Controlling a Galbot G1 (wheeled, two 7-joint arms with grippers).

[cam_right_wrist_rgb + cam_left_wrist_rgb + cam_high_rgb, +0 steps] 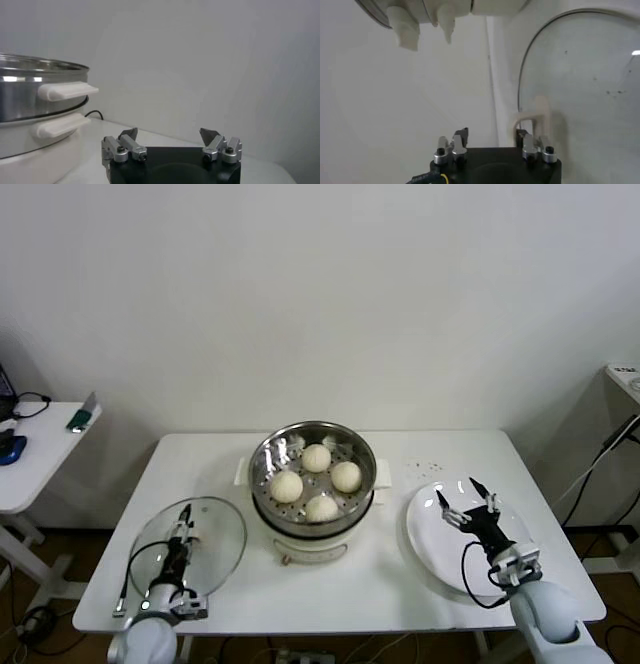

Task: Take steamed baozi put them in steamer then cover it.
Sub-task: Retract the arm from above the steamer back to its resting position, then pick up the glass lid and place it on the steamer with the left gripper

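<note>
The steamer (312, 529) stands at the table's middle with four cream-white baozi on its tray: (316, 457), (346, 476), (287, 486), (322, 508). The glass cover (215, 539) lies flat on the table to the steamer's left. My left gripper (185, 522) is low over it and open. In the left wrist view the left gripper (491, 134) has the cover's pale handle (534, 116) just beyond one finger (521, 135), not gripped. My right gripper (462, 496) is open and empty above the white plate (430, 534). It also shows in the right wrist view (169, 135), with the steamer (35, 95) beside it.
The white plate lies at the table's right, bare. A small side table (40, 459) with a few objects stands to the far left. Cables (600, 464) hang at the right. The table's front edge (330, 619) is close to both arms.
</note>
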